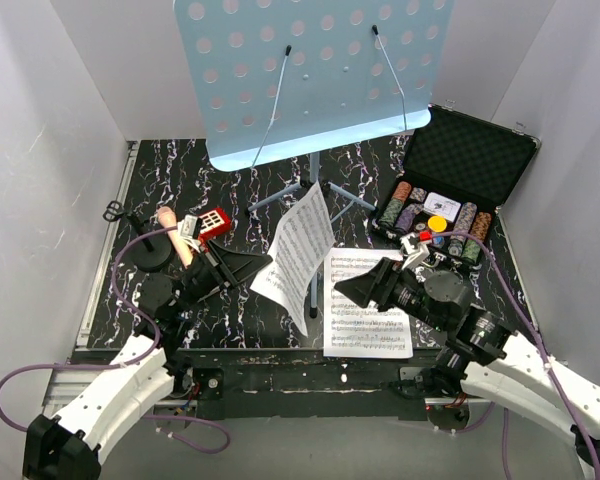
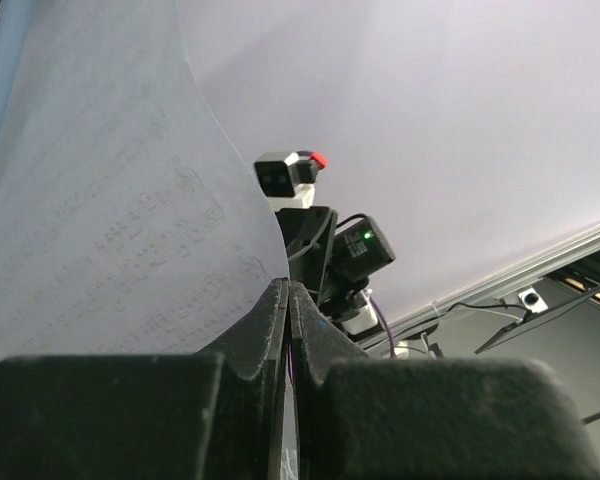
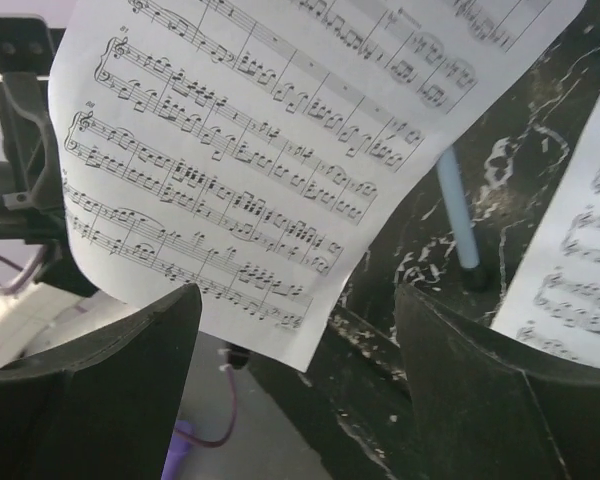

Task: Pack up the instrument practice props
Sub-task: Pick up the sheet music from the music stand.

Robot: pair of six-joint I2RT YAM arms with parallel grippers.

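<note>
Left pincer (image 2: 287, 292) is clamped on the light, floppy page (image 1: 302, 250) at its edge; right pincer (image 3: 295, 310) stands apart.

The music stand (image 1: 310, 70) has a smooth, light-blue painted desk that looks like thin perforated metal, faintly glossy; the lifted sheet (image 1: 298, 250) is thin white paper, matt, printed in black, bending softly; the flat pages (image 1: 365, 320) are the same paper; the surface (image 1: 180, 180) is black with white marble veining and a dull sheen; the case (image 1: 470, 150) is lined with dimpled black foam, its edges bright metal; the right gripper (image 3: 298, 330) has matt black plastic jaws, slightly grainy.
</note>
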